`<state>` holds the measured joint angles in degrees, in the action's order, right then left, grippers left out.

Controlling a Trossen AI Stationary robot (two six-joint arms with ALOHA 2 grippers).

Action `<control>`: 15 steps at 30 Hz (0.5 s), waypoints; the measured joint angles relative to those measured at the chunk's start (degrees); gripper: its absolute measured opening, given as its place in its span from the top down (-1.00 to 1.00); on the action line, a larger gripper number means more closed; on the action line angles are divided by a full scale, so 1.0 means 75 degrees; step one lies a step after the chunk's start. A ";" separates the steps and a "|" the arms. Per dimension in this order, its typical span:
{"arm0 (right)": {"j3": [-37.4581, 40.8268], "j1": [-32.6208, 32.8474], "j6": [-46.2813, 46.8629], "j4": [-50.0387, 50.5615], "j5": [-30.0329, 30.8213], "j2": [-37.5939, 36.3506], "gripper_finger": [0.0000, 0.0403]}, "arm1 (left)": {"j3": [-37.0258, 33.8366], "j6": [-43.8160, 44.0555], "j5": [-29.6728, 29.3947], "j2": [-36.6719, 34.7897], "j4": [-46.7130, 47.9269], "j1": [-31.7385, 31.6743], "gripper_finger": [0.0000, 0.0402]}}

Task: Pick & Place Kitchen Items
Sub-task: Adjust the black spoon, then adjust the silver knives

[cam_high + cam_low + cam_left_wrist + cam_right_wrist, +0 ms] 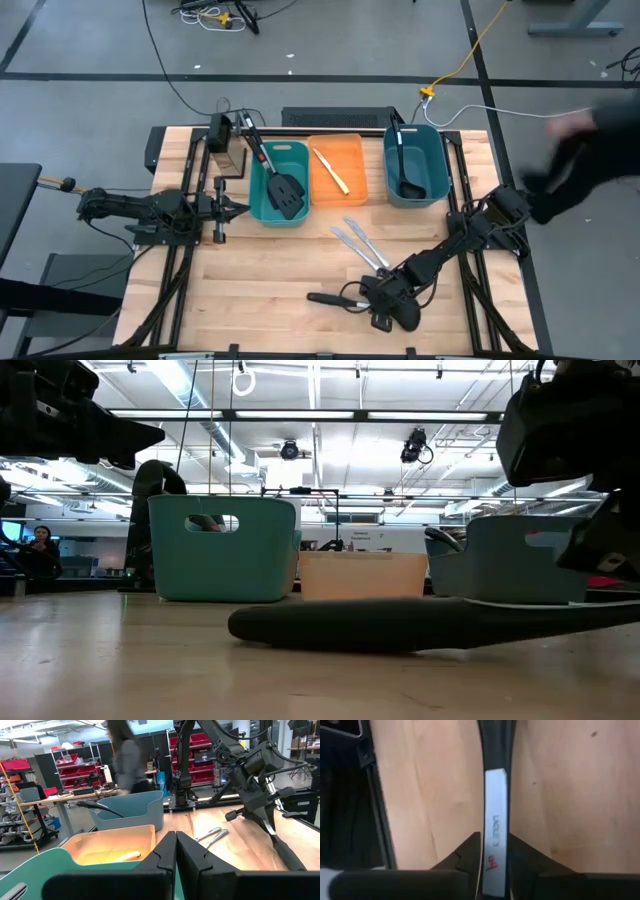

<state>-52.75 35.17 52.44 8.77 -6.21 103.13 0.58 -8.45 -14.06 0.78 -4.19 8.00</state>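
- The right gripper (pixel 385 297) sat low at the near edge of the table, over the handle of a black ladle (pixel 335 298) that lay flat on the wood. In the right wrist view its fingers (pixel 465 852) straddled the ladle (pixel 496 795) at the white label, close against both sides; I judged it closed on the handle, or all but closed.
- To do this step well, I judged the grip should stay centred on the handle, and the lift should be straight and level, since a long ladle held near one end would tend to droop or swing.
- Two silver knives (pixel 358 243) lay just beyond the gripper, so the lift wanted to clear them.
- The left gripper (pixel 232 208) waited at the left side, fingers pressed together on nothing, just beside the teal bin (pixel 268 196) holding two spatulas (pixel 283 188).
- Farther back, the orange bin (pixel 352 152) held a yellowish stick (pixel 330 170), and the blue-grey bin (pixel 436 150) a second ladle (pixel 406 170).
- Hard to make out: actual contact of the fingers with the handle could not be confirmed.
- A blurred person (pixel 590 150) stood at the table's far right.
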 joint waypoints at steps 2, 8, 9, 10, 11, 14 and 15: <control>0.0000 -0.0025 -0.0005 -0.0002 -0.0064 0.0000 0.45 | 0.0000 -0.0002 0.0000 0.0000 -0.0002 0.0001 0.92; 0.0000 -0.0132 -0.0146 -0.0024 -0.0099 0.0000 0.17 | 0.0000 -0.0014 0.0000 0.0000 -0.0002 0.0002 0.92; 0.0000 -0.0150 -0.0146 -0.0030 -0.0192 -0.0007 0.13 | 0.0000 -0.0014 0.0000 0.0000 -0.0002 0.0001 0.92; 0.0000 -0.0177 -0.0147 -0.0025 -0.0288 -0.0042 0.09 | 0.0000 -0.0014 0.0000 0.0000 0.0001 -0.0001 0.92; -0.0001 -0.0196 -0.0145 -0.0031 -0.0394 -0.0086 0.05 | 0.0000 -0.0014 0.0000 0.0000 -0.0001 0.0001 0.92; -0.0006 -0.0223 -0.0148 -0.0026 -0.0583 -0.0287 -0.04 | 0.0000 -0.0014 0.0000 0.0000 -0.0002 0.0001 0.92; -0.0006 -0.0223 -0.0147 -0.0031 -0.0579 -0.0374 -0.06 | 0.0000 -0.0014 0.0000 0.0000 -0.0002 0.0002 0.92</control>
<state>-52.80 33.50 51.34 8.54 -10.56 100.32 0.58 -8.56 -14.06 0.78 -4.21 8.01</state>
